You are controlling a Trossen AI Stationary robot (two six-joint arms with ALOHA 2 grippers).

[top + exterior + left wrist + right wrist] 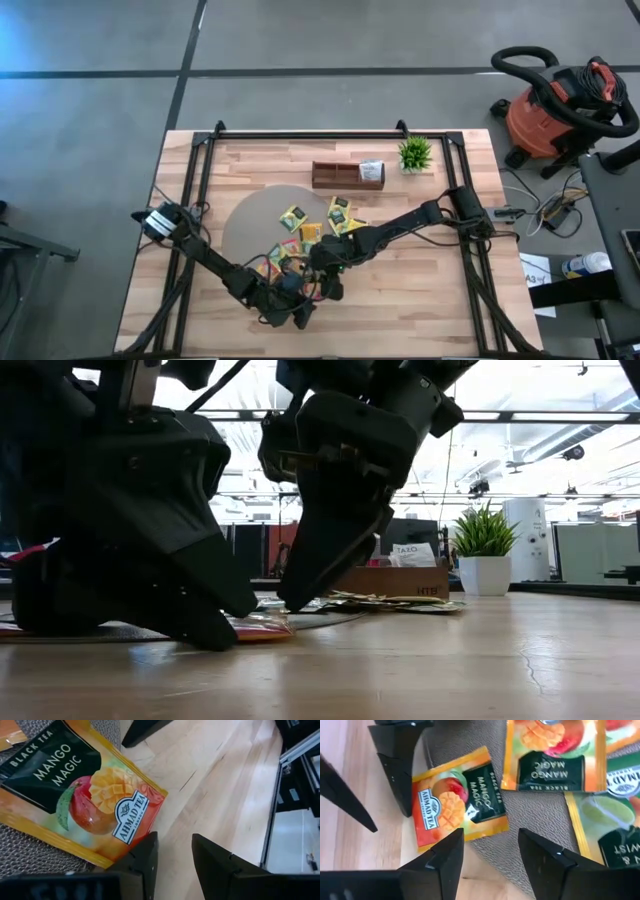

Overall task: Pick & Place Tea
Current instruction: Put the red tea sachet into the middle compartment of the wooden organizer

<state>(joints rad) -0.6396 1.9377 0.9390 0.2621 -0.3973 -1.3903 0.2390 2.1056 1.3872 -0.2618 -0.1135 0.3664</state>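
An orange-red "Mango Magic" tea sachet (85, 795) lies flat, half on the grey round mat (535, 815) and half on the wooden table; it also shows in the right wrist view (457, 797). My left gripper (175, 855) is open and low at the table, one finger beside the sachet's corner, the gap over bare wood. My right gripper (490, 850) is open just above the sachet's opposite edge. Several more sachets (320, 225) lie spread on the mat. In the high view my left gripper (298, 318) and my right gripper (330, 288) stand close together at the mat's near edge. My left gripper has one fingertip (145, 857) standing at the sachet's label-end corner (127, 847), pointing down; I cannot tell whether it touches. The sachet lies flat on the mat and table.
The brown wooden tray (335, 178) stands at the far side with a white sachet (371, 170) in its right compartment. The potted plant (415, 153) is right of it. Another mango sachet (555, 755) and a green one (615, 820) lie close by. Bare wood lies toward the table's right.
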